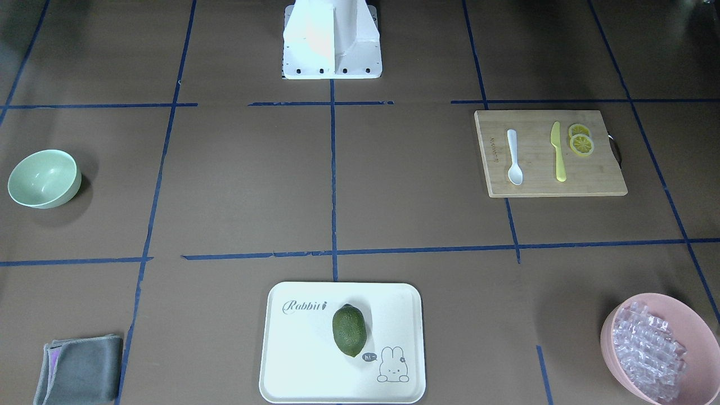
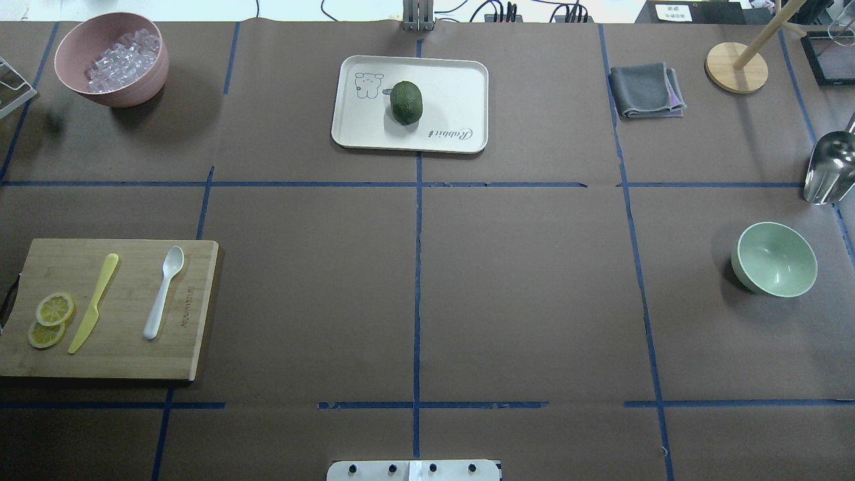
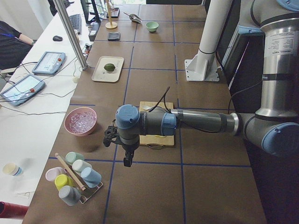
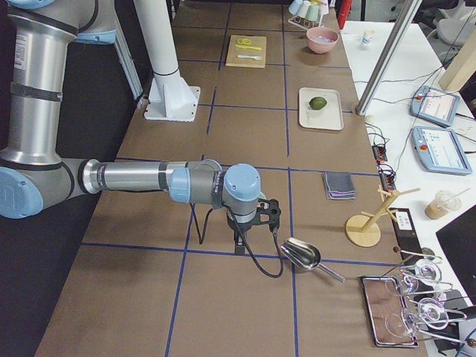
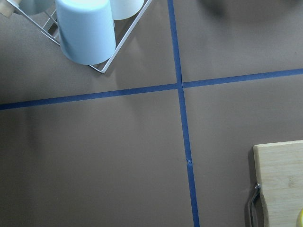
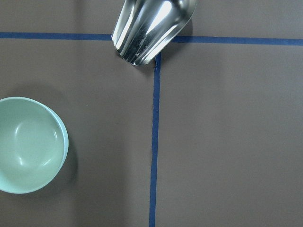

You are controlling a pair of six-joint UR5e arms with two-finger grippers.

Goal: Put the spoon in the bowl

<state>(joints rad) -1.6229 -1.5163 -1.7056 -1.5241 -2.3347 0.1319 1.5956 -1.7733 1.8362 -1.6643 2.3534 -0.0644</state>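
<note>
Spoon (image 2: 163, 292) lies on the board (image 2: 133, 354) beside knife (image 2: 93, 302) and lemon slices (image 2: 50, 319) — bowl (image 2: 775, 259) well apart. Left gripper (image 3: 126, 161) — whether parted or closed, cannot tell; right gripper (image 4: 239, 244) — parted.

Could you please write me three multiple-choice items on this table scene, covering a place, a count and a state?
1. Where does the spoon lie?
A. on the cutting board
B. on the white tray
C. beside the grey cloth

2. How many lemon slices lie on the board?
A. one
B. two
C. four

3. The mint-green bowl is:
A. upright and empty
B. upside down
C. full of liquid

Answers:
1 A, since the spoon rests on the wood near the yellow knife.
2 B, since two overlapping slices show.
3 A, since its glossy inside faces up with nothing in it.
</note>
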